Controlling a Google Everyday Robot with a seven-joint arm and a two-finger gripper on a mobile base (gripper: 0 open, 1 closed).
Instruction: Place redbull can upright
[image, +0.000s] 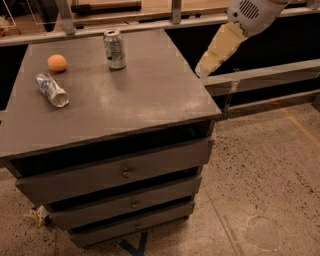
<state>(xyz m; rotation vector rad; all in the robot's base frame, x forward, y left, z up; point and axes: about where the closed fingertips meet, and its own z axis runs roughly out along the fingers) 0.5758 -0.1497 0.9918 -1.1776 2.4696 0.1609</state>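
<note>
The redbull can (51, 90), slim and shiny with silver and blue patches, lies on its side on the left part of the grey cabinet top (150, 95). My gripper (201, 70) hangs from the white arm at the upper right. It is just beyond the cabinet's right edge, a little above the top and far from the can. It holds nothing that I can see.
A wider silver-grey can with a greenish rim (115, 48) stands upright near the back edge. An orange (57, 63) sits just behind the lying can. The cabinet has three drawers (125, 172). A metal rail (260, 75) runs behind the gripper. Speckled floor lies to the right.
</note>
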